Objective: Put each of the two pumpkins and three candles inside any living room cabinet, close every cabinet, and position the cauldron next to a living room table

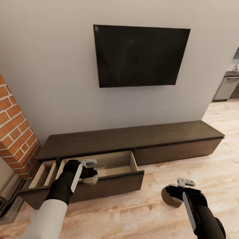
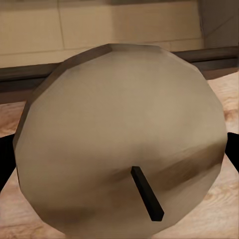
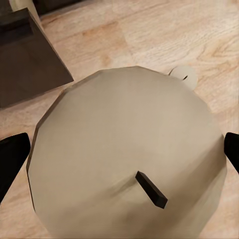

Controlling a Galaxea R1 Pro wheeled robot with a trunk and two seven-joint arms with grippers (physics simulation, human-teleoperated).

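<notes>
My left pincer (image 1: 90,175) is clamped on a stubby grey-beige candle with a pale flat top (image 2: 122,139), holding it over the front edge of the open pale-wood drawer (image 1: 113,165) of the long dark-brown cabinet (image 1: 132,137). My right pincer (image 1: 172,194) grips a second grey-beige candle (image 3: 127,154) above the light plank floor (image 1: 159,176), well clear of the cabinet. Beyond it, a third candle (image 3: 182,74) sits on the floor.

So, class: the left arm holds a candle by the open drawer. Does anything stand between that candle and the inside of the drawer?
Nothing visible blocks it. The left gripper holds the candle just above the drawer's dark front panel; the drawer is pulled out, its pale inside showing bare beyond.
</notes>
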